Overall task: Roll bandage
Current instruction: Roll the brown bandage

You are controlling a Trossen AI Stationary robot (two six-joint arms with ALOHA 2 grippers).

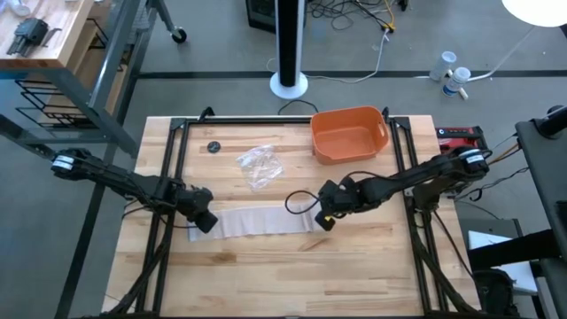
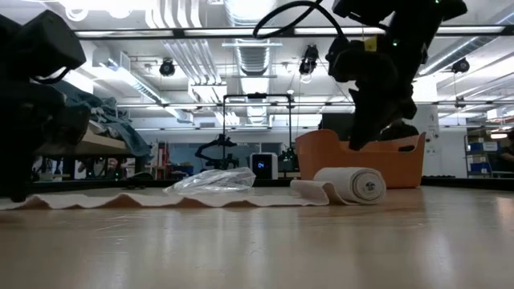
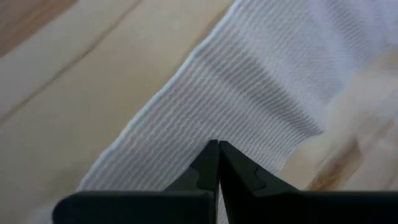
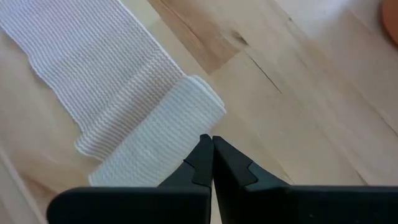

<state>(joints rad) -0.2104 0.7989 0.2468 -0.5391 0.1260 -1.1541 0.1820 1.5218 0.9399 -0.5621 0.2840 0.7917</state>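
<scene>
The off-white bandage (image 1: 266,220) lies flat along the table's middle, its strip wavy in the low view. Its rolled end (image 2: 353,185) rests on the wood at the strip's right. My left gripper (image 1: 205,221) is shut, with its tips on the strip's left end (image 3: 261,93). My right gripper (image 2: 359,144) is also shut. It hangs slanting down just above the roll (image 4: 161,137), with a gap between them in the low view. My left gripper sets its shut fingertips (image 3: 208,155) down on the flat strip near its left end (image 3: 186,130), slanting down from the table's left. The strip lies on the table under them, a single flat layer as far as shows.
An orange tub (image 1: 348,133) stands at the back right, behind the roll. A crumpled clear wrapper (image 1: 260,166) lies just beyond the strip's middle, and a small dark round thing (image 1: 213,147) lies farther back left. Bare wood spreads toward the near edge.
</scene>
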